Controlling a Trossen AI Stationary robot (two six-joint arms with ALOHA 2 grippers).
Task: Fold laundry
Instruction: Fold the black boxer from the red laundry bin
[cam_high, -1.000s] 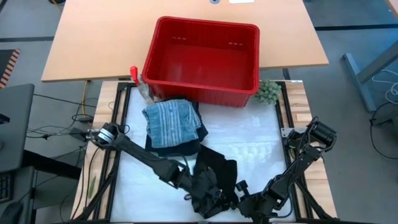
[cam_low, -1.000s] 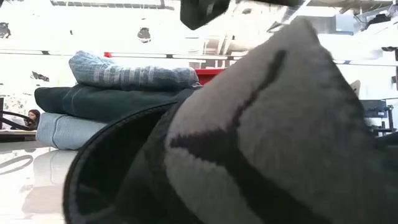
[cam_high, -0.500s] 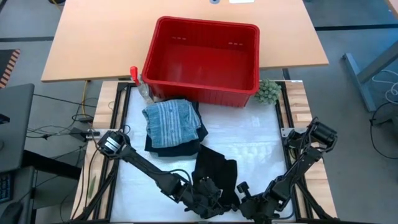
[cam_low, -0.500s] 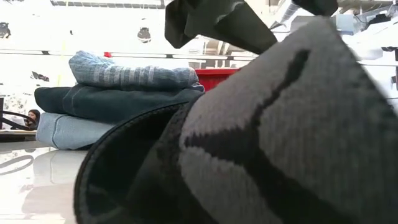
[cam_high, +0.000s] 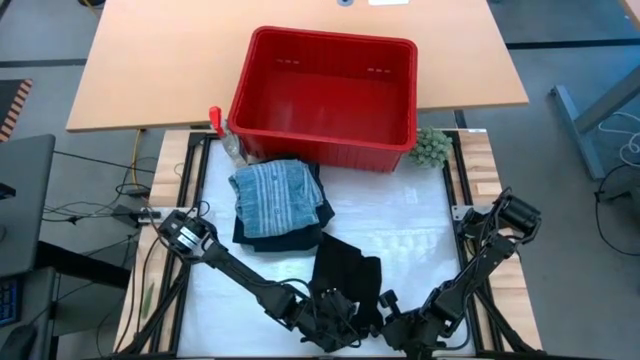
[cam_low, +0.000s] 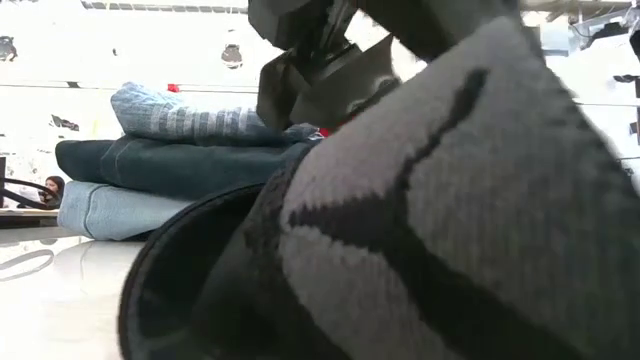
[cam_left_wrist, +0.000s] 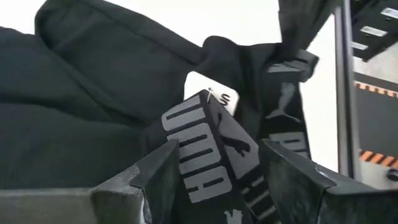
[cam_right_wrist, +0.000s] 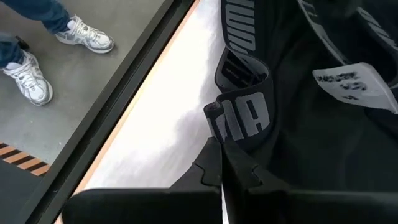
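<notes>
One black garment (cam_high: 347, 275) is lying unfolded at lower centre of the high view, its grey lettered waistband (cam_left_wrist: 205, 155) and white tag (cam_right_wrist: 348, 84) showing in the wrist views. Three folded pieces are sitting stacked just upper left of it: striped cloth (cam_high: 275, 197) on top, dark navy (cam_low: 170, 165) under it, light blue (cam_low: 105, 210) at the bottom in the low view.

The left gripper (cam_left_wrist: 217, 180) is hanging at the waistband with its jaws spread partway, band running between them but not pinched, so holding nothing. The right gripper (cam_right_wrist: 222, 163) is sitting at the lower frame edge in the high view, jaws pressed together right at a fold of the waistband; whether cloth is caught between them I cannot tell.

Red basket (cam_high: 325, 90) is standing empty in upper centre, green ball (cam_high: 432, 147) beside its right corner. A person's shoes (cam_right_wrist: 59, 46) are showing on the floor beyond the table edge.

Risk, as I judge it: the left closing on a twisted band would grab one layer only, bunching the fold; a wide pull could drag the garment into the stack and topple it.
</notes>
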